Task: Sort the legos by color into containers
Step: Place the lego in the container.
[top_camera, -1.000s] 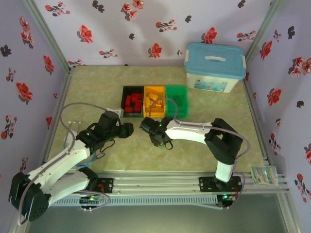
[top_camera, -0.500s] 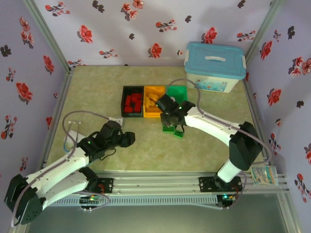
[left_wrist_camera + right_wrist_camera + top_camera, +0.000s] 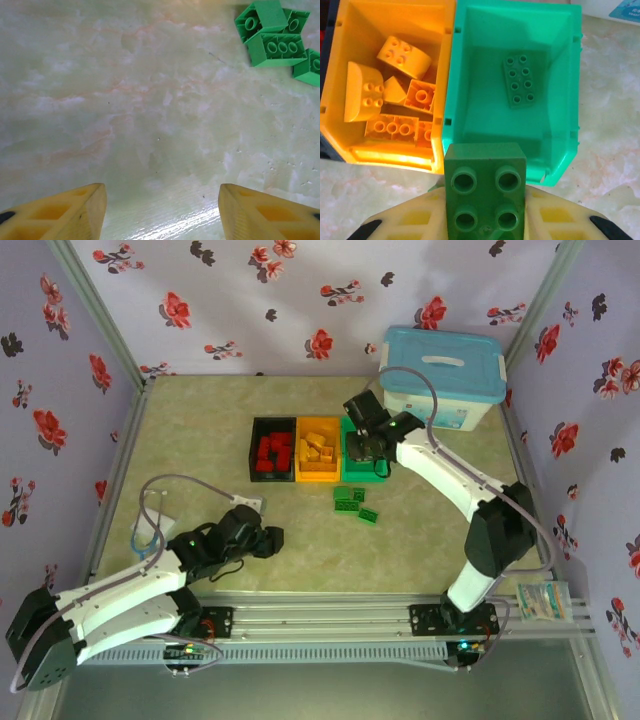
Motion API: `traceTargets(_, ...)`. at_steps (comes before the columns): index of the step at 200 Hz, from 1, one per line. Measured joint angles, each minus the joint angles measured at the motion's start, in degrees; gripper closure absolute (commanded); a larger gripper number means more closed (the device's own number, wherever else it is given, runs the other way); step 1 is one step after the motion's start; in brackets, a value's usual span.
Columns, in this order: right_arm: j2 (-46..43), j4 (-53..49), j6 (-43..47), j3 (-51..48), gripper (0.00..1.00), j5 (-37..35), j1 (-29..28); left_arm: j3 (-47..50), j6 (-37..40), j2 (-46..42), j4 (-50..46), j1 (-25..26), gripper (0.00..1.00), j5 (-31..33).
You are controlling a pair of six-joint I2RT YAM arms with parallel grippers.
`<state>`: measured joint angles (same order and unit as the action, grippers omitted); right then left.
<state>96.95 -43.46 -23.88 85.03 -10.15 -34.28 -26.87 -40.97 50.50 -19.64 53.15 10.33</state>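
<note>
My right gripper (image 3: 366, 444) hangs over the green bin (image 3: 362, 477), shut on a green four-stud lego (image 3: 485, 190) held between its fingers (image 3: 555, 220). In the right wrist view the green bin (image 3: 485, 115) lies just ahead with one flat green lego (image 3: 520, 81) inside. The yellow bin (image 3: 318, 478) holds several yellow legos (image 3: 395, 95). The black bin (image 3: 257, 450) holds red legos (image 3: 272, 452). Loose green legos (image 3: 347, 497) (image 3: 368, 514) lie on the table in front of the bins, also at the top right of the left wrist view (image 3: 270, 32). My left gripper (image 3: 272, 538) (image 3: 162, 200) is open and empty, low over bare table.
A large white box with a light blue lid (image 3: 440, 375) stands at the back right, close behind the right arm. Flowered walls close in the table on three sides. A small packet (image 3: 545, 600) lies at the near right edge.
The right arm has swung from the middle of the table back to above the green bin, carrying the green lego. The left arm has drawn back toward the near side.
</note>
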Motion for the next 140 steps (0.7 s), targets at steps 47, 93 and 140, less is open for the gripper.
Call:
traceTargets(47,8.37,-0.83,0.72,5.73,0.68,1.88,3.34,0.61,-0.81,0.04,-0.04,1.73,0.39,1.49)
traceTargets(93,14.03,-2.27,1.70,10.91,0.24,2.67,4.42,0.61,-0.94,0.22,-0.07,3.15,0.39,1.88)
traceTargets(140,9.73,-1.03,2.10,6.12,0.25,3.26,4.00,0.09,-0.70,1.68,-0.07,3.61,0.39,2.47)
